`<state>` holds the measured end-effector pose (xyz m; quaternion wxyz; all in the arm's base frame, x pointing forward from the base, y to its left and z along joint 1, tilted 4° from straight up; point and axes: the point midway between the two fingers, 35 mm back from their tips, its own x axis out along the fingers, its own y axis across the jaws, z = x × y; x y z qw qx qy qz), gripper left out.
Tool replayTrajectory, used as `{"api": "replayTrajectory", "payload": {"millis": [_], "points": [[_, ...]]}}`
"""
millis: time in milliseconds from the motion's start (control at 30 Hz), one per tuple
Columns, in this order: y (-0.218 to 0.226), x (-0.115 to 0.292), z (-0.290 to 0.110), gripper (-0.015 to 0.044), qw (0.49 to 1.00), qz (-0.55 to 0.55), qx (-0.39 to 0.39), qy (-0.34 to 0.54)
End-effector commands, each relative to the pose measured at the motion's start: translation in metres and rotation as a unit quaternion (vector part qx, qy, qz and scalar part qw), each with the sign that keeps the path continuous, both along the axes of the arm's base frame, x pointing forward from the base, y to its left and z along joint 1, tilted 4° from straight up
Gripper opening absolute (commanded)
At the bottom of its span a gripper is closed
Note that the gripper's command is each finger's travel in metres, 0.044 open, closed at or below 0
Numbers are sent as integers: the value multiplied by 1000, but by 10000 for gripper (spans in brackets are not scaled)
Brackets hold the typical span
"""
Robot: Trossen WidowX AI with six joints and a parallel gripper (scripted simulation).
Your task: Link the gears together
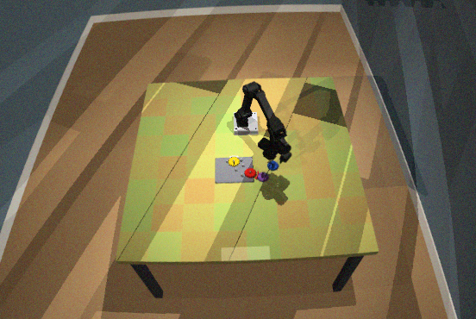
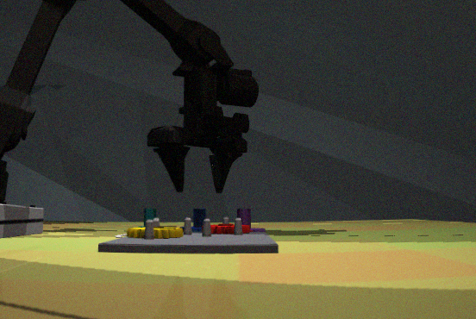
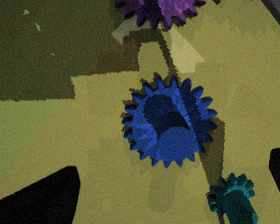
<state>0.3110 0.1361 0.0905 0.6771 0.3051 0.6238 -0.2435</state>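
Observation:
My gripper (image 1: 276, 158) (image 2: 199, 191) (image 3: 179, 170) is open and empty, pointing down above the blue gear (image 1: 272, 165) (image 2: 199, 218) (image 3: 140, 130). A gap shows between the fingertips and its tall handle. The purple gear (image 1: 263, 177) (image 2: 244, 218) (image 3: 185, 10) stands near the board's right edge. The small teal gear (image 2: 150, 214) (image 3: 237, 200) stands on the blue gear's other side, hidden in the top view. On the grey board (image 1: 224, 172) (image 2: 185, 248) sit the yellow gear (image 1: 234, 161) (image 2: 165, 233) and the red gear (image 1: 252, 172) (image 2: 228, 229). Several pegs, including one peg (image 2: 206, 228), are empty.
The arm's white base (image 1: 246, 130) (image 2: 21, 220) stands behind the board. The arm reaches over to the loose gears at the board's right. The purple gear is close to the red gear. A pale arrow (image 3: 187, 55) lies between the purple and blue gears in the wrist view.

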Motion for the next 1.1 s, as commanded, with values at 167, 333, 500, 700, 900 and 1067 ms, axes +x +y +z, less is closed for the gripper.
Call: {"api": "replayTrajectory", "payload": {"millis": [167,333,500,700,900,1067], "points": [[-1,0,-13,440,1000,-12,-1,7],[-1,0,-16,440,1000,-12,-1,7],[0,1,-24,440,1000,-12,-1,7],[0,2,-34,440,1000,-12,-1,7],[0,2,-41,440,1000,-12,-1,7],[0,2,-41,414,1000,-12,-1,7]]}}
